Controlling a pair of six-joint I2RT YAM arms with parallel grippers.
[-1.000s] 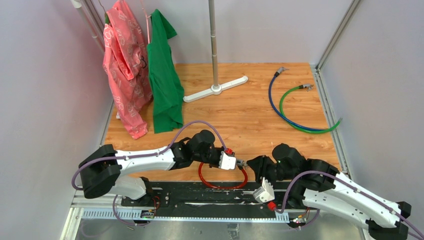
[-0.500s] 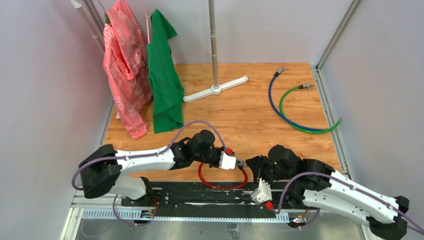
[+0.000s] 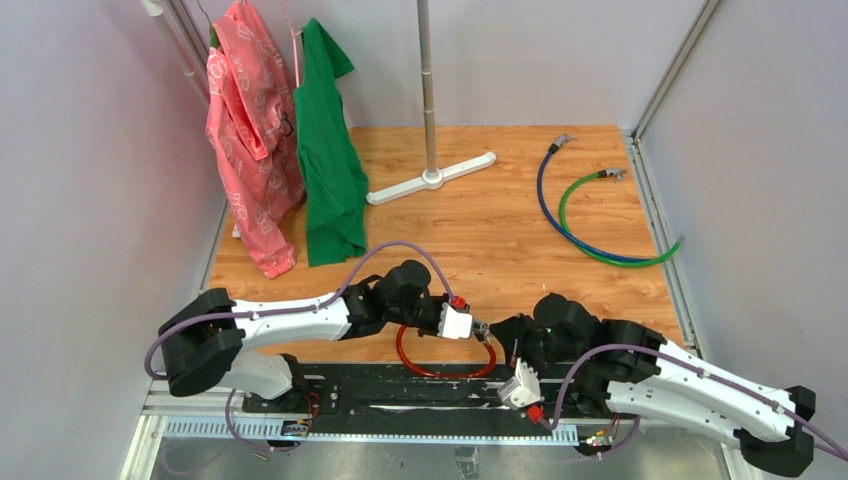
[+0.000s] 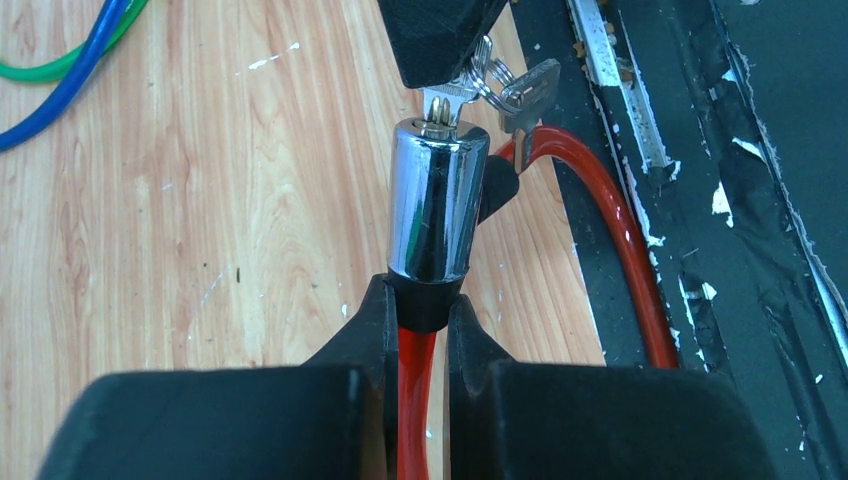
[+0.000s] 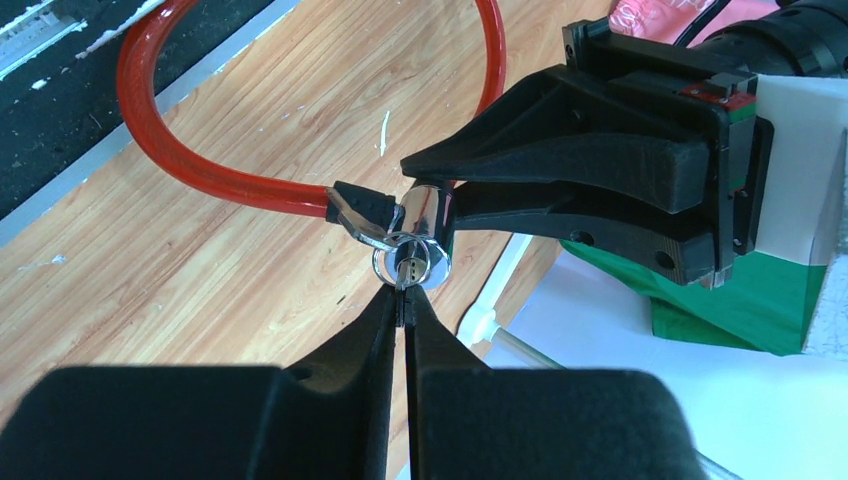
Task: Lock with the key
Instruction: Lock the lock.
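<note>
Wood table (image 3: pixel 480 220): three cables (image 3: pixel 539 185), three locks (image 4: pixel 428 200), key (image 4: pixel 444 98)

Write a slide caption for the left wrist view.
Left claw holds the red cable lock below its chrome cylinder; right claw pinches the small silvery key in it.

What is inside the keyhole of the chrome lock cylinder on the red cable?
The key sits in the lock cylinder, its head pinched by the right claw. Its blade is hidden inside the chrome, so depth cannot be seen.
</note>
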